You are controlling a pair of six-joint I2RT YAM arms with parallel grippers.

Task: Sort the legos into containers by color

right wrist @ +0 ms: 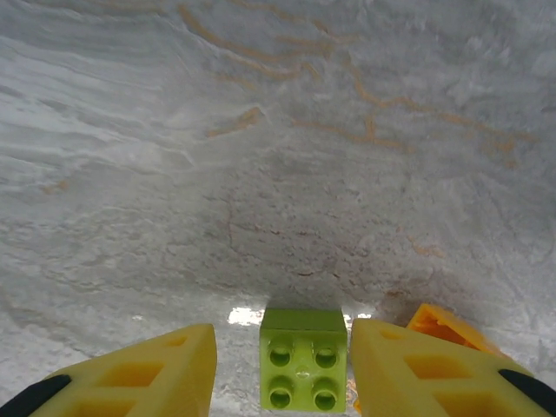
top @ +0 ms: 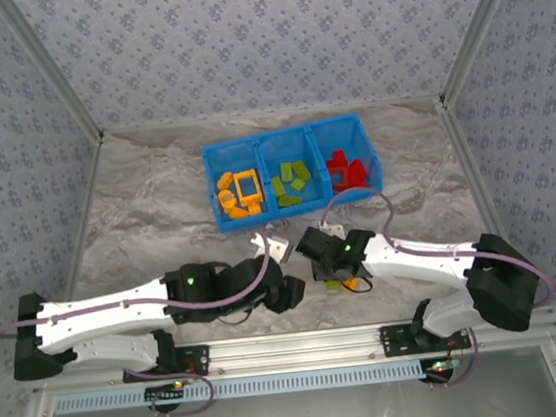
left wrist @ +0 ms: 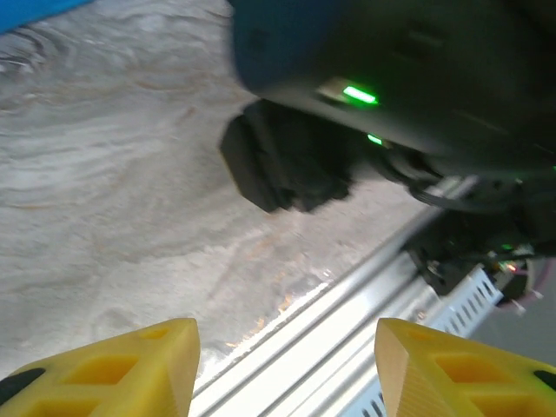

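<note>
Legos mostly lie sorted in the far blue bin; one lime green brick sits near, between the right gripper's part-open jaws, which must close next; left gripper gapes empty.

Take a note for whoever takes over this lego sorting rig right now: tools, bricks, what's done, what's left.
Left tool: open, empty, over the table by the near rail.
Right tool: open, straddling a lime green brick on the table, with a gap on one side, not yet gripped.
An orange piece lies on the table just beside that brick.
Done: in the blue bin, orange legos are in the left compartment, green legos in the middle, red legos on the right.
Left: green brick to the middle, orange piece to the left.
</note>
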